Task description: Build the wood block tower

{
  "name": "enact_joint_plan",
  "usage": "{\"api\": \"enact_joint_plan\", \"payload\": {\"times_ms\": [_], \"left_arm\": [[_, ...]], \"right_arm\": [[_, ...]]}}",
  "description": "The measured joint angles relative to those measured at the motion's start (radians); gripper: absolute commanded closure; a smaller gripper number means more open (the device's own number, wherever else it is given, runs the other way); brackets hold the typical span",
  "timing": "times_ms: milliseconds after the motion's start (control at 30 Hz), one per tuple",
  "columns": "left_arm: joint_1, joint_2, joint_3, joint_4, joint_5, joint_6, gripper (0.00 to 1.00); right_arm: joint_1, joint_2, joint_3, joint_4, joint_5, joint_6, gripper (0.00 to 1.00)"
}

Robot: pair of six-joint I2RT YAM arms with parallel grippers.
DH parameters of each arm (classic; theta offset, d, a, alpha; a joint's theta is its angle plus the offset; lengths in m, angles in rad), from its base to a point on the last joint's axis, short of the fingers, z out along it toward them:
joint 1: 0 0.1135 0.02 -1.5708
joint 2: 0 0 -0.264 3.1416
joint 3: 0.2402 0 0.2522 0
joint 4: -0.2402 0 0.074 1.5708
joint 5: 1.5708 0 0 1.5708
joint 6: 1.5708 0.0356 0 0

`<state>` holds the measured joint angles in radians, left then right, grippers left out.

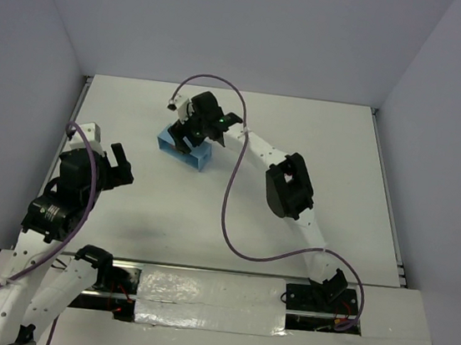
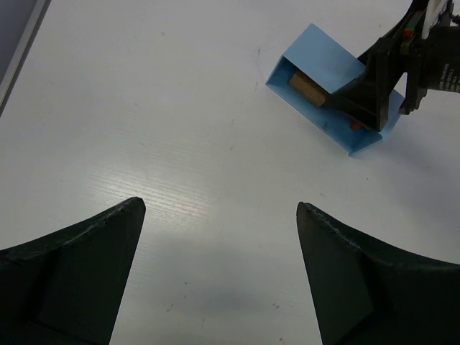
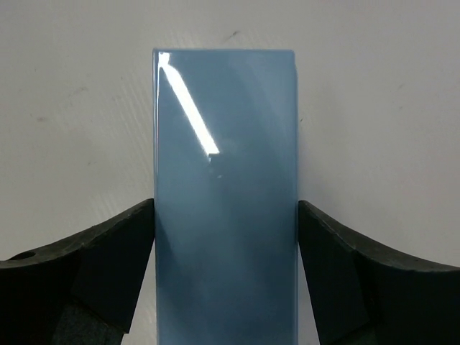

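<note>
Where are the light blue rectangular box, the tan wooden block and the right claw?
light blue rectangular box [image 2: 323, 61], left wrist view, inner wall.
tan wooden block [image 2: 307, 88], left wrist view, its side.
right claw [image 3: 226, 215], right wrist view, midway between fingertips.

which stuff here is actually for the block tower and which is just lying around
For the job: tan wood block and small orange piece, both inside the light blue box; right gripper astride it.
Lying about: the box itself, only a container; open left gripper; purple cable.
</note>
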<state>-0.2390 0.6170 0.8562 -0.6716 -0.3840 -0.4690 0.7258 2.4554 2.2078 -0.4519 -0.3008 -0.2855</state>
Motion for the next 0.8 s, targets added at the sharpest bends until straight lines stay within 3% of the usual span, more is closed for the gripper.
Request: {"api": "enact_joint_plan", "payload": {"times_ms": [100, 333, 433, 800], "left_arm": [[0.0, 0.0, 0.0, 0.0, 0.002, 0.0, 0.01], [0.0, -0.002, -0.002, 0.002, 0.005, 0.0, 0.01], [0.0, -0.006, -0.002, 0.003, 0.008, 0.0, 0.0], [0.0, 0.01, -0.002, 0.006, 0.003, 0.0, 0.01]], "right_arm": [[0.001, -0.003, -0.051, -0.002, -0.003, -0.002, 0.19], [0.01, -0.005, -0.095, -0.005, 0.013, -0.008, 0.52], [0.021, -0.017, -0.116, 0.013, 0.045, -0.021, 0.58], [0.114, -0.147, -0.347, 0.192, 0.34, -0.143, 0.64]]}}
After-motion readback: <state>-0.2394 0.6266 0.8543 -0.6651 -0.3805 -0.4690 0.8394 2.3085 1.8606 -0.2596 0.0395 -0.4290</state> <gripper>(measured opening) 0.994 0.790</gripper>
